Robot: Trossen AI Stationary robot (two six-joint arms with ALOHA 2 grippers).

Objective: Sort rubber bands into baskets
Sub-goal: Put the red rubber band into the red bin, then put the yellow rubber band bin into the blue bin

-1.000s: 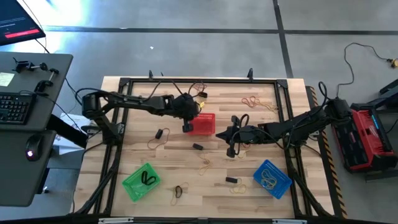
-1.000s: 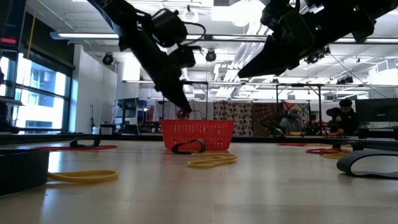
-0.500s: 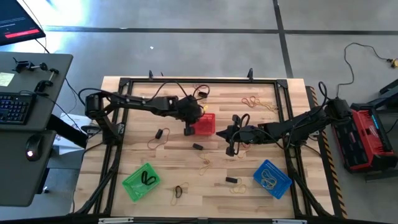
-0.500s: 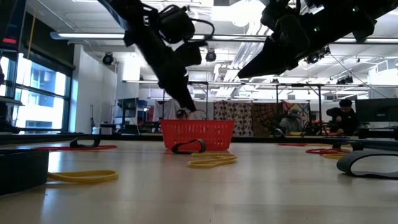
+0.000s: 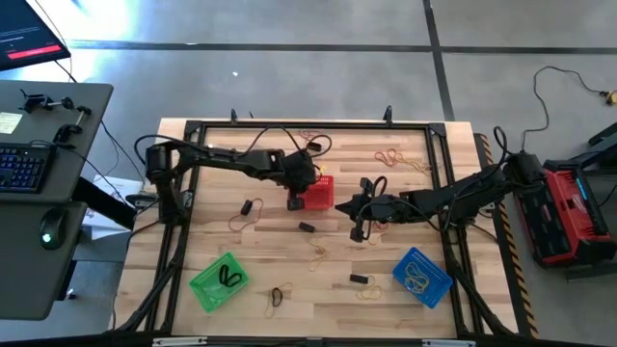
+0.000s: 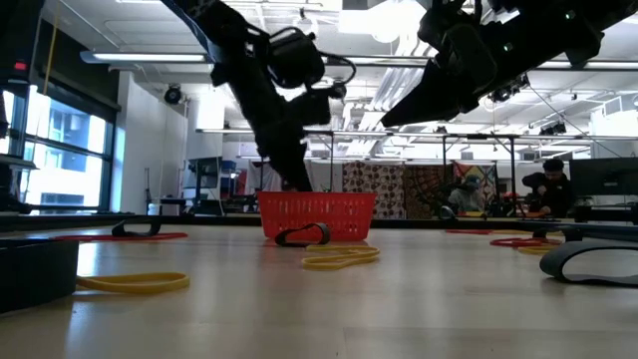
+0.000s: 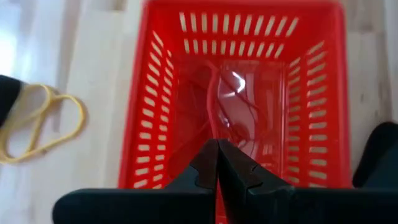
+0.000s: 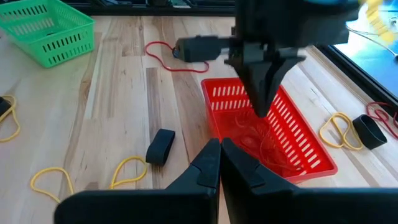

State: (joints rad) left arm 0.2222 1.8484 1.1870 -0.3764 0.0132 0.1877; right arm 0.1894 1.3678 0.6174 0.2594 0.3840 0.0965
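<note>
My left gripper (image 7: 217, 148) points down over the red basket (image 5: 316, 193), shut on a thin reddish rubber band (image 7: 213, 99). It also shows in the high view (image 5: 294, 200) and in the low view (image 6: 295, 182). More reddish bands lie on the basket's floor. My right gripper (image 8: 221, 152) is shut and empty, held above the table just right of the red basket (image 8: 273, 143); it also shows in the high view (image 5: 351, 206). The green basket (image 5: 220, 280) holds black bands. The blue basket (image 5: 421, 276) holds yellow bands. My left gripper pinches the reddish band at its upper end (image 7: 216, 134) between the tips of its two fingers, coming from above and pointing down. The band hangs below the fingers into the red basket. Its lower part reaches the bands on the basket's floor.
Loose bands lie about the table: a black one (image 5: 307, 227) and a yellow one (image 5: 318, 253) near the middle, black and yellow ones (image 5: 249, 208) at the left, yellow ones (image 5: 390, 156) at the far right, and others (image 5: 362, 281) near the front edge.
My left gripper has gone a little down toward the red basket. It has stayed shut, and the reddish band at its tip has gone with it.
</note>
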